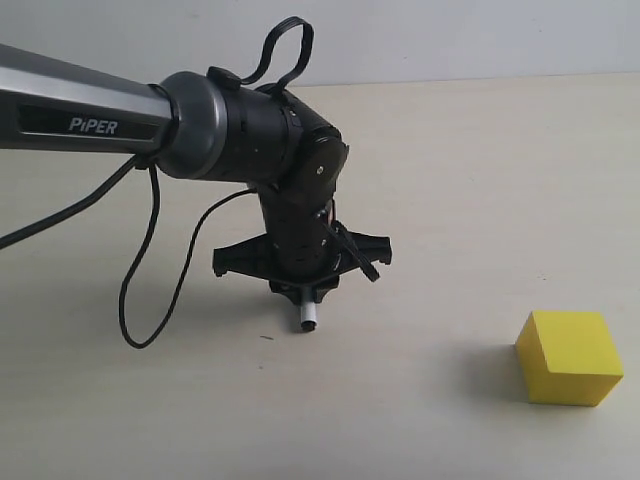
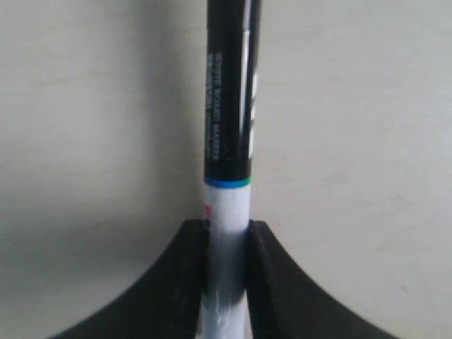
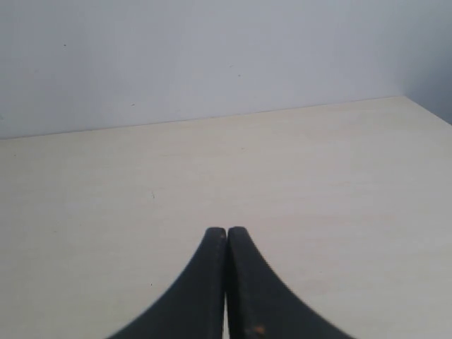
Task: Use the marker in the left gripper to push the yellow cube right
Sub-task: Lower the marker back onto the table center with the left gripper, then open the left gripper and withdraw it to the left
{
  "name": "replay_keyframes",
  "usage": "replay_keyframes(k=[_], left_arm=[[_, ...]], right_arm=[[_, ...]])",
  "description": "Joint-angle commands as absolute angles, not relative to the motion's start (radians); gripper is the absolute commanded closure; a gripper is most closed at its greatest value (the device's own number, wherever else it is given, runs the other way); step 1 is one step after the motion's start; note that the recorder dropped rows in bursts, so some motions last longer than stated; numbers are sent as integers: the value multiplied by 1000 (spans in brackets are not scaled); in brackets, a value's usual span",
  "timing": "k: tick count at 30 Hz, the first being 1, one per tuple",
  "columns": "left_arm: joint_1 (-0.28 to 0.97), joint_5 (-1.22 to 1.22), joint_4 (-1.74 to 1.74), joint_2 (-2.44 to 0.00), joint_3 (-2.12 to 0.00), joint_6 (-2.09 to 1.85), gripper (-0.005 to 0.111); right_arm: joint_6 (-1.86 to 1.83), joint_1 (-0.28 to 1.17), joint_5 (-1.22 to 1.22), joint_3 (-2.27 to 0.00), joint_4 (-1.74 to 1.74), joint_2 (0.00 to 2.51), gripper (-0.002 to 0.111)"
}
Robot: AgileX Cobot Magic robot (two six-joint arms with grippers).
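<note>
Yellow cube (image 1: 570, 357) is seen on the pale table (image 1: 450, 180), well to the right of the left gripper (image 1: 303, 288) and untouched. The marker (image 2: 227, 141) is pinched between that gripper's fingers (image 2: 176, 282), with its upper barrel hidden. Its lower end seems close to the table. The right gripper (image 3: 226, 236) is pressed together, cut off below.

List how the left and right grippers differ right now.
The left gripper is shut on the marker; the right gripper is shut empty, jaws touching. The left shows in the exterior view; the right does not. Both have black curved jaws.
</note>
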State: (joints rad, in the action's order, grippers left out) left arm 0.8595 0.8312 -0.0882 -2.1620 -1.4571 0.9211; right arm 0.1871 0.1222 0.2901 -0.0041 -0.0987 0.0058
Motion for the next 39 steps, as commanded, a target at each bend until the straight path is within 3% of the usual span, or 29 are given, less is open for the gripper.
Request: replay_keyframes(k=[1,9,14,16,18,26,30,33,39], left_arm=[[858,851,-68,-2159,-1455,913,107],[858,883,-65,-2159,-1455,912,104],[858,891,-60,-2159,-1455,912,68],[858,894,-60,-2159,-1455,889,59],[858,894,-63,-2159,-1455,876,58],[862,876,-74,-2097,-1455,781,61],[881,861,-98,-2035,-1455,707,81],[888,867,-141,-1976,-1455,671,104],[940,849,-271,-1822,-1351,629,107]], right_arm=[[186,116,284,0,-104,0,108],[186,116,284,0,-104,0,108],[186,116,284,0,-104,0,108],[186,116,284,0,-104,0,108],[186,116,284,0,-104,0,108],[186,116,282,0,-104,0,108],[186,116,282,0,-104,0,108],[186,116,282,0,-104,0,108],[186,116,282,0,-104,0,108]])
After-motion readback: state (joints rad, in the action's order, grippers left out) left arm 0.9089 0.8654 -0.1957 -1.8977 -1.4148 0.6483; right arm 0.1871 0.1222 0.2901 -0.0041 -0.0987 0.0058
